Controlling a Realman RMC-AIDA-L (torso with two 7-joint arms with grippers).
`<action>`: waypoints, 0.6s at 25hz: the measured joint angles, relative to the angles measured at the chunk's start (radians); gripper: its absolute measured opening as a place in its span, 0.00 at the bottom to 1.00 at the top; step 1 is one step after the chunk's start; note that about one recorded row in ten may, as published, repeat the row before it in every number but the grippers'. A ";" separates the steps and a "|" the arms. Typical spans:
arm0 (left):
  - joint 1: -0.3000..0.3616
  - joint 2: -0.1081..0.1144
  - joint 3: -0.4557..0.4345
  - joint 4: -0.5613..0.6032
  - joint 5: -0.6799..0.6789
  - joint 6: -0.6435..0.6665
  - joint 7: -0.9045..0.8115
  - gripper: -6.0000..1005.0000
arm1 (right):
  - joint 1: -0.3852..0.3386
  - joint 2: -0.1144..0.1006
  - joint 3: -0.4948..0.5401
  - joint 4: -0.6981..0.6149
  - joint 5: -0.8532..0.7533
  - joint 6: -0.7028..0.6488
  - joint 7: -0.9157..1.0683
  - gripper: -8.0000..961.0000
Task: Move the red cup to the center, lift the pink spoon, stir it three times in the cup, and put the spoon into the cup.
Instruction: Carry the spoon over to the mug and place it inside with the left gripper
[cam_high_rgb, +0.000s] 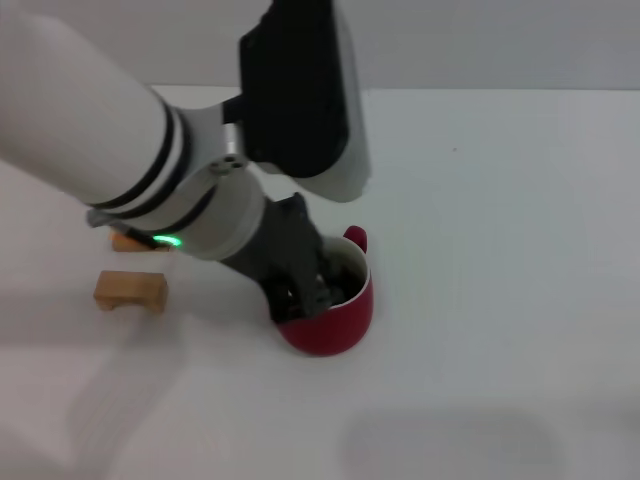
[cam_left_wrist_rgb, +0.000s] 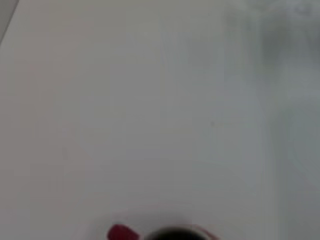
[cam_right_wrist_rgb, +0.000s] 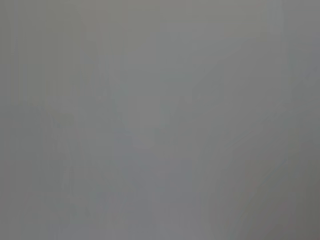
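My left arm (cam_high_rgb: 110, 140) fills the upper left of the head view, reaching down over the white table (cam_high_rgb: 500, 250). Its left gripper (cam_high_rgb: 305, 285) sits at the mouth of the red cup (cam_high_rgb: 335, 325), which stands near the middle of the table, handle (cam_high_rgb: 356, 238) turned away from me. The fingers are parted only a little, and I cannot make out the pink spoon. Two tan wooden blocks (cam_high_rgb: 130, 290) lie to the cup's left, well apart from it. My left wrist view catches only the cup's rim (cam_left_wrist_rgb: 172, 234) and handle. My right wrist view shows plain grey.
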 joint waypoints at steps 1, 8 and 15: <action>0.009 0.001 -0.008 0.008 0.007 -0.006 -0.002 0.22 | 0.001 0.000 0.000 0.000 -0.001 0.000 0.000 0.01; 0.030 0.004 -0.084 0.007 0.051 -0.023 0.000 0.23 | 0.006 0.000 0.000 0.003 -0.004 0.001 0.000 0.01; 0.012 0.004 -0.097 -0.039 0.060 0.037 0.006 0.24 | 0.002 0.000 -0.001 0.005 -0.004 0.001 0.000 0.01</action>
